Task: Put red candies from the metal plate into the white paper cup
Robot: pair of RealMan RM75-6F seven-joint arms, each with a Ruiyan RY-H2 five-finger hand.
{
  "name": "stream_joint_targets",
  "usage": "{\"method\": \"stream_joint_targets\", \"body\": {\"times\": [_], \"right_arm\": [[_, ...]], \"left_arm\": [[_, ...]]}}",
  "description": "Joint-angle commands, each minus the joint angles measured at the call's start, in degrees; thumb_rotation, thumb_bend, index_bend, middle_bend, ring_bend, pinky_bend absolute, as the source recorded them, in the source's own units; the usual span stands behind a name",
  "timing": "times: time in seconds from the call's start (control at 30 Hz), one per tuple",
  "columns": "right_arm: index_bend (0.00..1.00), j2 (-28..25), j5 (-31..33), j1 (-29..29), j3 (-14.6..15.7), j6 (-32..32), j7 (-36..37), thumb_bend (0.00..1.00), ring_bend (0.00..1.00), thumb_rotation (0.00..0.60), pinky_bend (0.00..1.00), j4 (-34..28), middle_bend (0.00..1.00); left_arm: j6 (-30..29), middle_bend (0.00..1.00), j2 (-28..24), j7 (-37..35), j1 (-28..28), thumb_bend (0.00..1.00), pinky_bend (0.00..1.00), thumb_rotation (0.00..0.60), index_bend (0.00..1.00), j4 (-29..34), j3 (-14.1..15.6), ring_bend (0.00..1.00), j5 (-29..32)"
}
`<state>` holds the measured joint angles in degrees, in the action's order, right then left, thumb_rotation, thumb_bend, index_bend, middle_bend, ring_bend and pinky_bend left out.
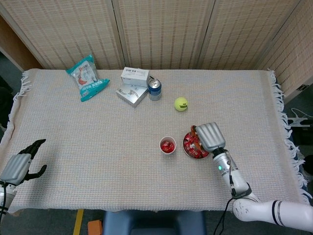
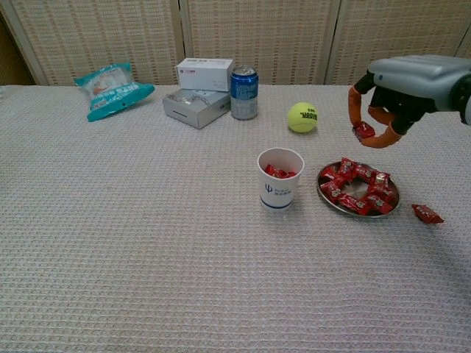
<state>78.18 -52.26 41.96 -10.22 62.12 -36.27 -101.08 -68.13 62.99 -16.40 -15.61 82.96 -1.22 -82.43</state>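
Note:
The white paper cup (image 2: 280, 179) (image 1: 167, 145) stands mid-table with red candies inside. To its right, the metal plate (image 2: 324, 195) (image 1: 186, 145) holds several red candies (image 2: 360, 189). My right hand (image 2: 401, 84) (image 1: 209, 136) hovers above the plate and pinches one red candy (image 2: 363, 131) between thumb and a finger. One loose candy (image 2: 427, 214) lies on the cloth right of the plate. My left hand (image 1: 20, 164) hovers over the table's front left edge, fingers apart and holding nothing.
At the back stand a blue can (image 2: 244, 93), a white box (image 2: 204, 73), a grey box (image 2: 194, 106) and a teal snack bag (image 2: 112, 90). A tennis ball (image 2: 302, 117) lies behind the plate.

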Motion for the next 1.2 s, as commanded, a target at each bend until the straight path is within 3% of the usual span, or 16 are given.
{"method": "stream_joint_targets", "body": {"times": [0.03, 0.37, 0.5, 0.57, 0.73, 0.9, 1.2], "right_arm": [[0.52, 4.1, 3.8, 4.2, -2.2, -0.9, -4.3, 0.19, 0.80, 0.600, 1.00, -0.2, 0.86], [0.51, 13.8, 12.9, 11.9, -3.7, -2.1, -11.1, 0.19, 0.80, 0.600, 1.00, 6.2, 0.86], [0.37, 14.4, 14.4, 12.9, -3.1, -2.5, -11.7, 0.19, 0.80, 0.600, 1.00, 7.2, 0.86], [0.27, 13.9, 14.3, 12.8, -2.5, -2.2, -11.7, 0.19, 0.79, 0.600, 1.00, 6.7, 0.86], [0.21, 10.2, 11.7, 10.5, -0.7, 0.9, -10.2, 0.19, 0.79, 0.600, 1.00, 2.6, 0.86], [0.21, 3.9, 8.1, 4.9, 3.9, 4.2, -6.6, 0.18, 0.79, 0.600, 1.00, -0.8, 0.86], [0.29, -2.1, 5.2, -1.6, 10.8, 1.4, -0.3, 0.18, 0.78, 0.600, 1.00, 2.1, 0.86]], "left_arm": [[0.0, 0.03, 0.0, 0.1, 0.0, 0.38, 0.25, 0.600, 0.00, -0.2, -0.1, 0.14, 0.1], [-0.2, 0.04, -0.2, -0.3, 0.1, 0.38, 0.25, 0.600, 0.00, -0.1, 0.0, 0.14, -0.1], [-0.3, 0.05, -0.3, -0.7, 0.2, 0.39, 0.25, 0.600, 0.00, -0.1, 0.0, 0.14, -0.2], [-0.4, 0.05, -0.3, -0.8, 0.2, 0.39, 0.25, 0.600, 0.00, -0.1, -0.1, 0.14, -0.1], [-0.5, 0.05, -0.3, -0.4, 0.3, 0.39, 0.25, 0.600, 0.00, 0.1, 0.0, 0.14, -0.2], [-0.5, 0.05, -0.1, 0.5, 0.3, 0.39, 0.25, 0.600, 0.00, 0.3, 0.0, 0.14, -0.2], [0.6, 0.05, 0.7, 3.2, -0.2, 0.39, 0.25, 0.600, 0.00, 0.7, 0.1, 0.14, 0.3]]}}
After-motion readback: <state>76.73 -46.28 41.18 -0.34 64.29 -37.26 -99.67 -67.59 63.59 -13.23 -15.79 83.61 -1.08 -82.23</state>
